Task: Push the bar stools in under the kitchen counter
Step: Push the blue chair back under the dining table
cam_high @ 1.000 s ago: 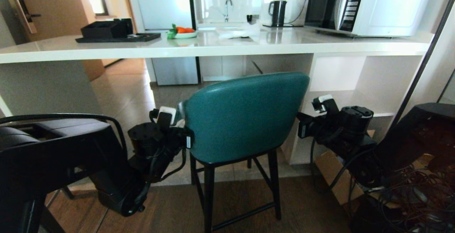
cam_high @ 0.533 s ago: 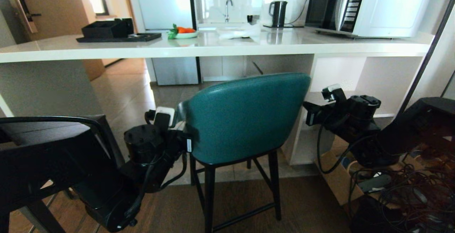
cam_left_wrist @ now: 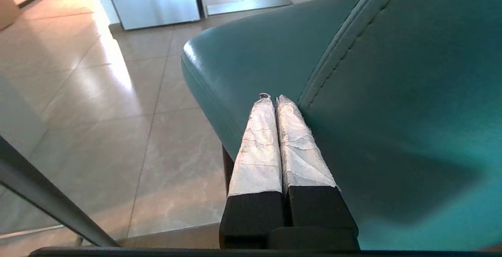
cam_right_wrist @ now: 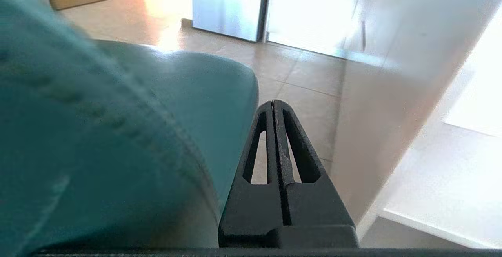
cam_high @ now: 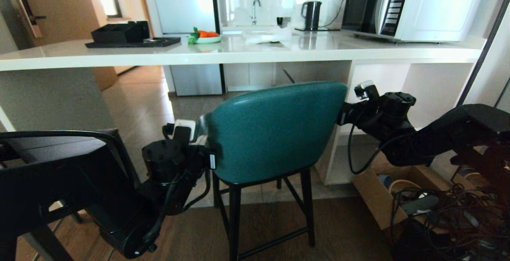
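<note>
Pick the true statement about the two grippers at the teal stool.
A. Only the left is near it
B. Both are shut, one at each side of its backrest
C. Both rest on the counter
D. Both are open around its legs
B: the left gripper and the right gripper each show fingers pressed together, flanking the teal stool backrest.

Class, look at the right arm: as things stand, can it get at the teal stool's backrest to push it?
Probably yes. The right end effector, fingers shut, sits beside the teal stool backrest's edge, with nothing between them.

Right tool [cam_right_wrist: 273, 106] higher, beside backrest [cam_high: 275, 129].
</note>
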